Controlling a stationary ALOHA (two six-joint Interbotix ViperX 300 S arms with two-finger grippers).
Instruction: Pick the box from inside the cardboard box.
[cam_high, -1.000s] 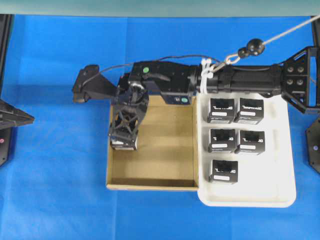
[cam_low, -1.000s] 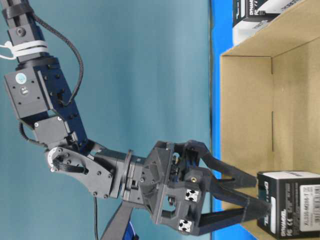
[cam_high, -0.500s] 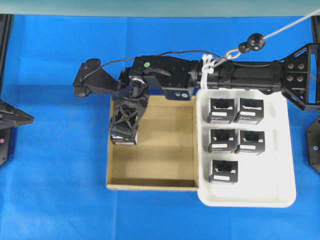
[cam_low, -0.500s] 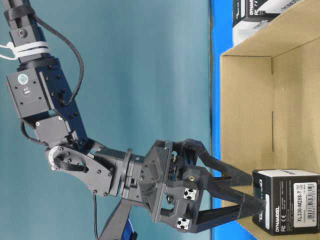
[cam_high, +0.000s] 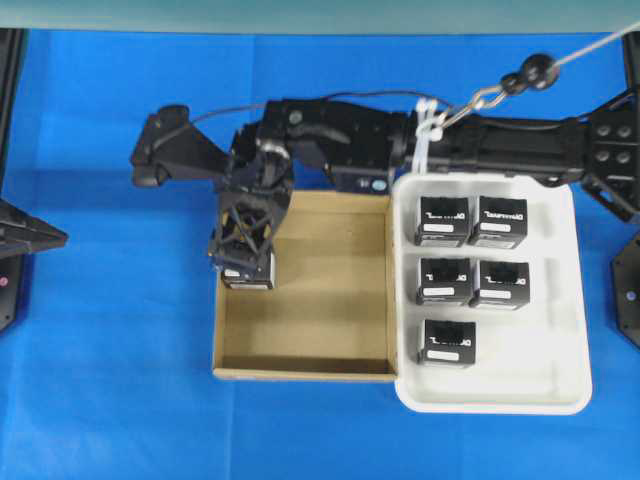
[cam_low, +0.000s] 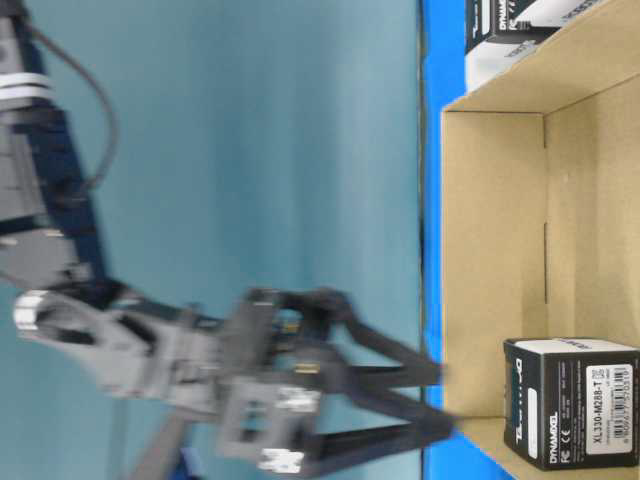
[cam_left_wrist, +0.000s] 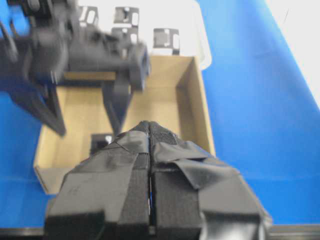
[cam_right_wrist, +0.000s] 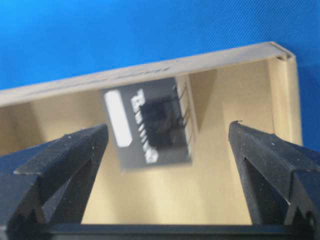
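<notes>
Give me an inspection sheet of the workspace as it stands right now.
Surface: blue table cover.
Job's things: one box in the cardboard box, against its left wall, not gripped.
Clutter: white tray beside the carton, holding five black boxes.
Grippers: right gripper open above the box, jaws either side, not touching; left gripper shut, parked off the carton.
Cables: black cable along the right arm; white ties; cord with hook.
Surroundings: teal backdrop.

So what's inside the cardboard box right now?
The cardboard box holds one black box against its left wall in the overhead view, sitting between the right gripper's open jaws. The gripper hides most of its top there; the remaining floor looks bare.
</notes>
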